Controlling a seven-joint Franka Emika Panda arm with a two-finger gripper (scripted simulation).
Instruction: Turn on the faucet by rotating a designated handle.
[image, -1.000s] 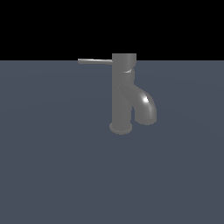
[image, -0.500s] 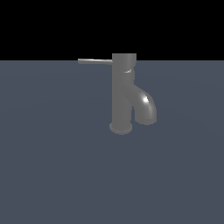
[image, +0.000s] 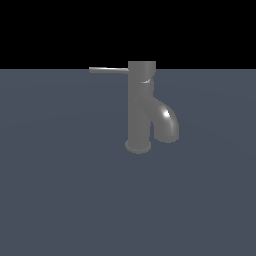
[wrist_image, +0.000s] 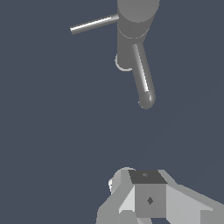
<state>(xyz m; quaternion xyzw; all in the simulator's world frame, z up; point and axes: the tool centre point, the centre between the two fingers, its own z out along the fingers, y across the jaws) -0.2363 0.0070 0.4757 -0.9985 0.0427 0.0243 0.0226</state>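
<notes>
Nothing in the exterior view had shifted since the earlier frames: the faucet (image: 139, 107) stood in the same spot and the handle (image: 108, 70) pointed the same way as half a second before. Nearest the wrist camera, the end effector (wrist_image: 148, 197) showed only as a cluster of pale grey blocks with a darker square face in the middle; its fingertips could not be made out, so whether it was wide or narrow could not be told, and it held nothing that could be seen. It hung well apart from the faucet, with bare dark blue-grey counter (image: 60, 190) between them. Farther off, the glossy spout (wrist_image: 143, 78) curved down toward the counter, its rounded end the closest part of the faucet to the end effector. Behind the spout rose the upright dark grey cylinder on its round base flange (image: 138, 146). From the cylindrical top cap (image: 142, 67) the thin straight handle stuck out horizontally toward the exterior view's left, while the spout bent down on the exterior view's right. No arm appeared in the exterior view, where the faucet stood alone near the middle of the counter, its cap reaching up to the edge of the black background (image: 50, 30)
</notes>
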